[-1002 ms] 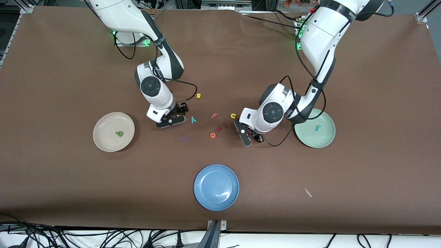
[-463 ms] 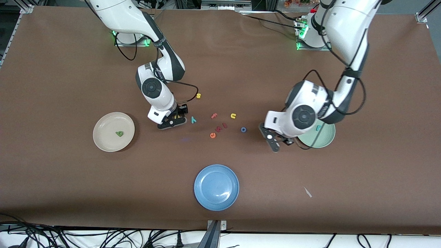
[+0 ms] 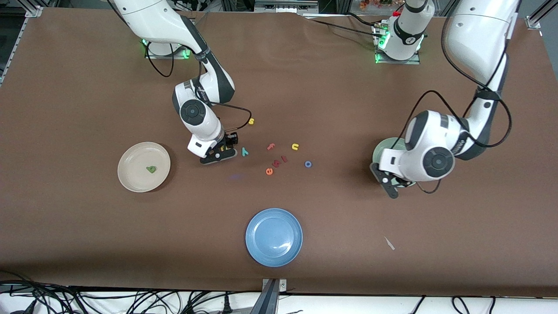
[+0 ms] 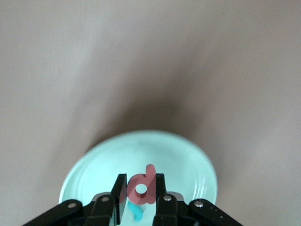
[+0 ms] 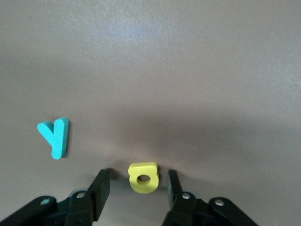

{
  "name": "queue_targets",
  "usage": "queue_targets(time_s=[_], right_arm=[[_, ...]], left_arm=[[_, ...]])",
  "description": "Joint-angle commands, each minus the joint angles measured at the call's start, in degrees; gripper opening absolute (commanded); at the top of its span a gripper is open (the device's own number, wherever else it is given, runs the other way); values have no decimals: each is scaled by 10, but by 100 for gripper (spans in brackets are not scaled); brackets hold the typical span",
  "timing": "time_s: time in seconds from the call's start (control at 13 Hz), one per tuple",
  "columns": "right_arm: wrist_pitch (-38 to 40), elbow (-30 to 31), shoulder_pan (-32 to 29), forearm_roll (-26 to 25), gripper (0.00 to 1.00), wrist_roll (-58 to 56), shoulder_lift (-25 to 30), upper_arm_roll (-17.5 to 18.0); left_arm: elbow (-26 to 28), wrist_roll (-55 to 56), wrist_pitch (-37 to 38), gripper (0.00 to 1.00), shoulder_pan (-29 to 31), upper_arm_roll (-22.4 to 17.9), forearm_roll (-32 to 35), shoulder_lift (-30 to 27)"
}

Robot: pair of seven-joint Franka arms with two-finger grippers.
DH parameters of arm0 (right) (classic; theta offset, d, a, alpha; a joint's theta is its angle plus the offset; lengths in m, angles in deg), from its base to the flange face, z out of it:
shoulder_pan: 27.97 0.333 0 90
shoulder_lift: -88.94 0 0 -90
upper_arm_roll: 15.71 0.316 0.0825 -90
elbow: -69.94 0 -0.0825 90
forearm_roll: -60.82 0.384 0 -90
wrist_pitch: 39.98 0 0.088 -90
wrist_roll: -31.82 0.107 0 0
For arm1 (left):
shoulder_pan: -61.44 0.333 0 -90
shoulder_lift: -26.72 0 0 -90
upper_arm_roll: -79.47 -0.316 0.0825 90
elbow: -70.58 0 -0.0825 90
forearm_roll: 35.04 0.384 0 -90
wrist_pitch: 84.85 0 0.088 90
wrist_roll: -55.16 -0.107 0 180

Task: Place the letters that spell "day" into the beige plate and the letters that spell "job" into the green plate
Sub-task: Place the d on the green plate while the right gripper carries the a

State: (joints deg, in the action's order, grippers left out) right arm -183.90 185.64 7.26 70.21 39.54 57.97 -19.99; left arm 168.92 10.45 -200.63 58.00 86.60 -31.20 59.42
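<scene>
Meanwhile, left gripper (image 4: 141, 200) jaws clenched on salmon "d" (image 4: 142, 187) over green plate (image 4: 188, 160); right gripper (image 5: 138, 188) jaws parted around yellow "a" (image 5: 143, 177).

You have broad bare tabletop (image 3: 87, 244) between the blue plate (image 3: 273, 237) and the letter cluster, and again at both ends. The right gripper (image 5: 137, 186) sits low, its fingers apart on either side of the yellow "a" (image 5: 143, 177), with the teal "y" (image 3: 245, 151) just beside it, so any sideways pass there is tight. The "f" (image 3: 271, 146), "u" (image 3: 295, 147), "e" (image 3: 269, 171) and blue "o" (image 3: 308, 164) crowd the middle. The left gripper (image 4: 141, 200), clamped on the salmon "d" (image 4: 142, 187), hangs over the green plate (image 4: 188, 160), where the teal "j" (image 4: 136, 210) lies. The beige plate (image 3: 135, 183) holds only the green "d" (image 3: 151, 169).
</scene>
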Motion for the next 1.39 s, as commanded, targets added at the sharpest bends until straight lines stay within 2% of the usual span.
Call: queue_targets(time_s=[0.0, 0.15, 0.31, 0.39, 0.46, 0.62, 0.77, 1.0, 1.16, 1.31], right_arm=[[14, -9, 1, -8, 58, -9, -4, -1], [15, -8, 1, -8, 57, -10, -4, -1], [15, -9, 0, -8, 55, -9, -4, -2], [15, -9, 0, -8, 55, -7, -5, -1], [15, -9, 1, -8, 54, -6, -5, -1], [15, -10, 1, -8, 45, -8, -5, -1], [14, -10, 0, -8, 42, -7, -5, -1], [14, -12, 0, -7, 39, -2, -8, -1], [14, -13, 1, -7, 38, -1, -9, -1], [14, -13, 2, -6, 37, 3, -9, -1]], left_arm=[[96, -14, -64, 8, 21, 8, 10, -42], [170, -14, -147, 8, 29, 8, 10, -62], [173, -13, -150, 20, 27, 9, 10, -63], [172, -14, -150, 57, 28, 9, 10, -62], [172, -14, -150, 100, 28, 9, 10, -63], [164, -13, -143, 100, 29, 9, 8, -68], [141, -4, -112, 100, 24, 10, 0, -76], [119, 56, -91, 100, 22, 55, -1, -79], [77, 65, -91, 100, 12, 87, -1, -56], [32, 81, -91, 100, -17, 93, -15, -17]])
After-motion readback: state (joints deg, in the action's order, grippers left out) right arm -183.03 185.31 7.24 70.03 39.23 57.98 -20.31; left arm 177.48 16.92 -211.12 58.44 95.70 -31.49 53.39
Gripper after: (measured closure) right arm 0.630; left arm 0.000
